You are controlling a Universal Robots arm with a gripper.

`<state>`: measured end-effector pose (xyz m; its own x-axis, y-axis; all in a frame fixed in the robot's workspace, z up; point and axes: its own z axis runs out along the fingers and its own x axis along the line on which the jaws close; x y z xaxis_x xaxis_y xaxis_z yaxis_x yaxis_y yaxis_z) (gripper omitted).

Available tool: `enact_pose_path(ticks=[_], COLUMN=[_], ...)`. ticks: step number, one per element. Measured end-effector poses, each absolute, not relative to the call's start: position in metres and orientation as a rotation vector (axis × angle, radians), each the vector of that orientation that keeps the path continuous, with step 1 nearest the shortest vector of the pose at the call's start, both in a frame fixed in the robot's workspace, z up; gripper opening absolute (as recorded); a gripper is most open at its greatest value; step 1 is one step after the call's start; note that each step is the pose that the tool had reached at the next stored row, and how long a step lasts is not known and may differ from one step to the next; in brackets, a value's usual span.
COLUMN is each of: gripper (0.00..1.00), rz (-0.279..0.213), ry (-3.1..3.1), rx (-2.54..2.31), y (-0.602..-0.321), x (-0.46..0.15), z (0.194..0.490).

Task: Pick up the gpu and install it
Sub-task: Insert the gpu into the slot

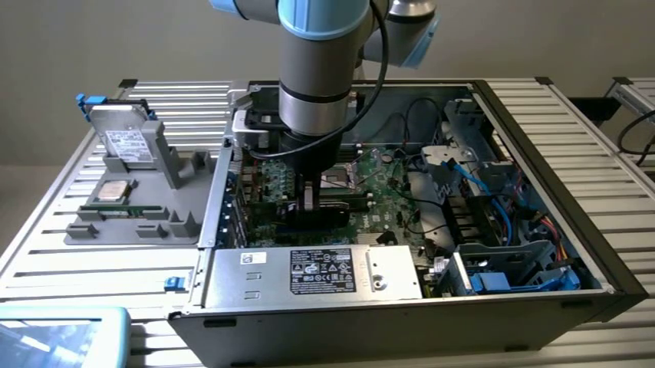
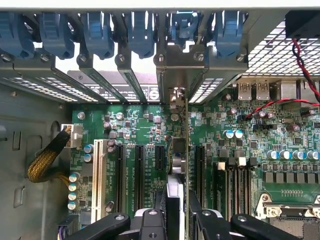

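Inside the open computer case (image 1: 532,299), down over the green motherboard (image 1: 384,192): robot arm (image 1: 317,69) plunged vertically, claw (image 1: 312,201) pinching the gpu (image 2: 181,150). Seen edge-on from the wrist: card held upright between the black fingers (image 2: 150,222), lower edge at the motherboard among the black expansion slots (image 2: 140,170), metal bracket (image 2: 182,70) up against the rear row of slot covers with blue latches (image 2: 140,35). Cannot tell whether fully seated in its slot. White slot (image 2: 97,175) and yellow braided cable (image 2: 45,160) off to one side of the card, memory slots (image 2: 235,185) to the other. Power supply with label (image 1: 322,272) along the case's near wall. On the slatted counter (image 1: 61,261), toward the exterior view's left: grey parts holder (image 1: 174,199) carrying a silver hard drive (image 1: 128,142) standing upright and a processor chip (image 1: 110,190) lying flat.
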<state>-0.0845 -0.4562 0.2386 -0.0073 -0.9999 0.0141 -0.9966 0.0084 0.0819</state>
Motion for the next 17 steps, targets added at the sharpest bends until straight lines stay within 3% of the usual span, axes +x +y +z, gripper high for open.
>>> enact_pose_path(ticks=[17], gripper=[0.28], rz=[-0.074], ry=[-2.181], rx=[2.164], y=[-0.4562], x=[-0.0844], z=[0.2386])
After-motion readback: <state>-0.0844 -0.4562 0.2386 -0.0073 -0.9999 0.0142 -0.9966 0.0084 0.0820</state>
